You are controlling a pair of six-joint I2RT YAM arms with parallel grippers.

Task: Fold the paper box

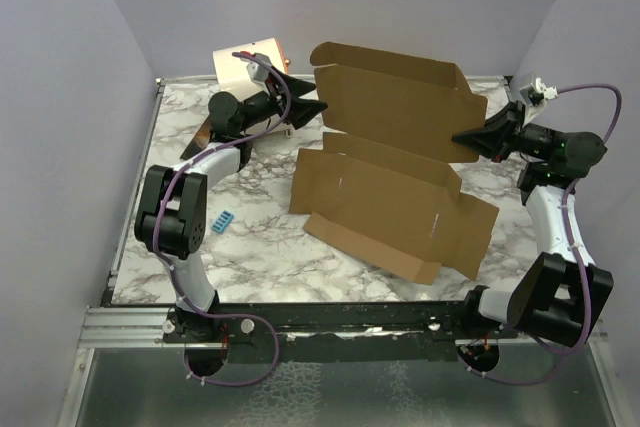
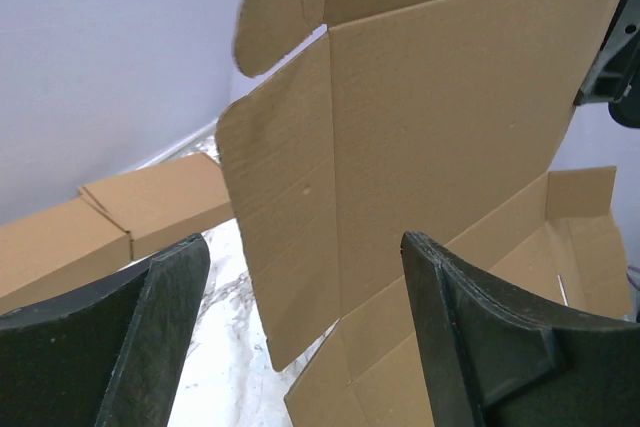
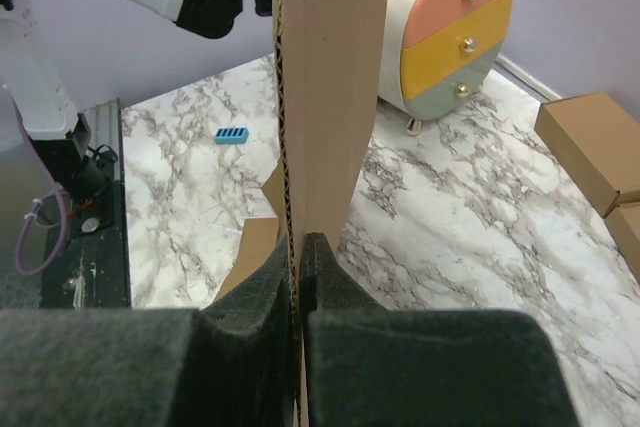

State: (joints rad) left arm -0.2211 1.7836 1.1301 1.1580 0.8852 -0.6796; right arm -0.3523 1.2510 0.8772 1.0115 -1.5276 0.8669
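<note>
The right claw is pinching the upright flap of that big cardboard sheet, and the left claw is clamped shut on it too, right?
Not quite. The left gripper is open: the left wrist view shows its fingers spread wide, with the paper box standing in front of them. The right gripper is indeed pinched shut on the upright flap, as you said.

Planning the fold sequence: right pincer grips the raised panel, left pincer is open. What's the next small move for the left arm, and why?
Probably ease the left pincer forward onto the side flap and close. Its jaws stand open with that flap just ahead, untouched, while the right pincer is shut on the paper box, holding one panel upright. A second grip would likely steady it for folding.
</note>
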